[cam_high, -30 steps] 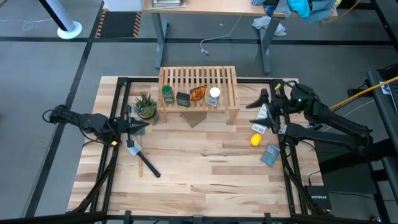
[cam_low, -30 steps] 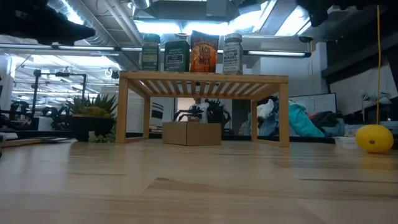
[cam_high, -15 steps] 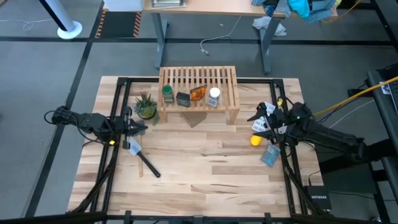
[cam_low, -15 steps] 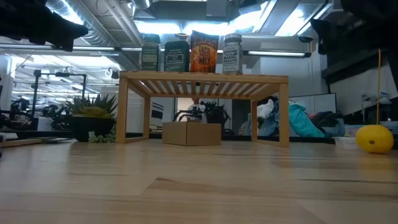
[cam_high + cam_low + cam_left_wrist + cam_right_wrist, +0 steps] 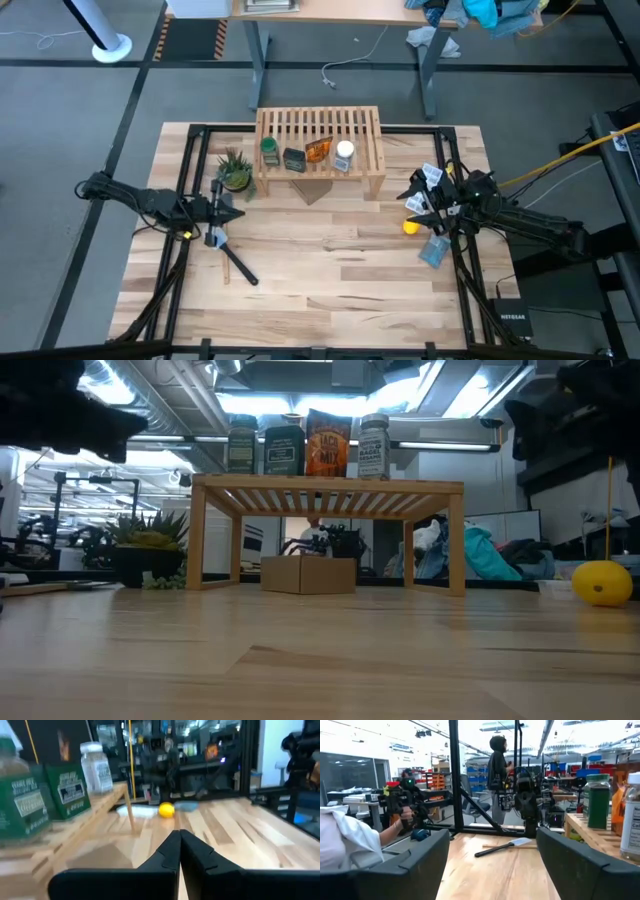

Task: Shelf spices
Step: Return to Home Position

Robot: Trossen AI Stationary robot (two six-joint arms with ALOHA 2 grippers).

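Note:
The light-wood shelf (image 5: 320, 135) stands at the table's far middle on its side legs. All four spices rest upright on its slatted top: the green-lidded jar (image 5: 270, 152), the dark tin (image 5: 294, 159), the amber-orange packet (image 5: 318, 150) and the white-capped jar (image 5: 344, 156). In the low view they stand in a row: jar (image 5: 242, 444), tin (image 5: 284, 450), packet (image 5: 328, 443), white-capped jar (image 5: 373, 447). My left gripper (image 5: 222, 207) hovers left of the shelf, shut (image 5: 179, 845) and empty. My right gripper (image 5: 420, 205) hovers right of the shelf, open (image 5: 492, 855) and empty.
A potted plant (image 5: 235, 170) stands beside the shelf's left leg. A small cardboard box (image 5: 313, 190) sits under the shelf. A yellow lemon-like ball (image 5: 411, 226) and a blue packet (image 5: 434, 249) lie below my right gripper. A dark-handled spatula (image 5: 230, 255) lies at left. People show beyond the table (image 5: 497, 760).
My right gripper has drawn back from beside the shelf's right end toward the table's near edge, stopping over the lemon-like ball. The spices and the shelf have stayed where they were.

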